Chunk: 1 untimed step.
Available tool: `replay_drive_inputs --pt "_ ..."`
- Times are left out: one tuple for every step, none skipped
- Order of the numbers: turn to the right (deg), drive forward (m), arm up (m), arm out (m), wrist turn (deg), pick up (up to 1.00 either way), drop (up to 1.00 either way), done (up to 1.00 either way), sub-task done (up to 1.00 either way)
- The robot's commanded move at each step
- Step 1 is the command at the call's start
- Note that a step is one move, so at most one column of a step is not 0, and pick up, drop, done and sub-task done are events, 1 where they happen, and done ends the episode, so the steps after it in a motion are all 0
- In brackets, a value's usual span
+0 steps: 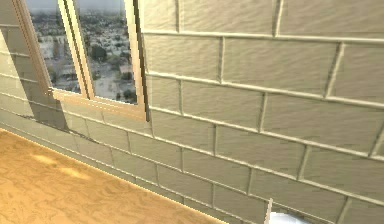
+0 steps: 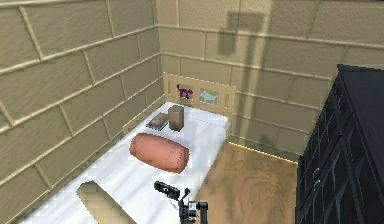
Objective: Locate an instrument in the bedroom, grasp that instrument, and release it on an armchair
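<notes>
Instrument: I cannot tell which thing on the bed [image 2: 205, 145] it is. From the arm side view's lower left lie a long tan shape [image 2: 100, 200], a pink roll [image 2: 160, 152], then a flat dark item [image 2: 157, 122] and a small brown block [image 2: 178, 117] toward the headboard [image 2: 200, 93]. The step in hand is, I judge, locating it; the gripper [image 2: 160, 186] sits lower centre, and whether its fingers are spread, pressed together or holding anything cannot be told. The next move calls for a nearer look at those small things before any reach.

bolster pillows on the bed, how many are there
2: a pink bolster across the middle of the bed, and a tan bolster near the arm side view's bottom edge; more could lie out of frame.
</notes>
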Motion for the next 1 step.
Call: replay_drive_inputs --pt "0.0 0.00 0.10 0.00 0.0 0.00 0.00 0.00 0.00"
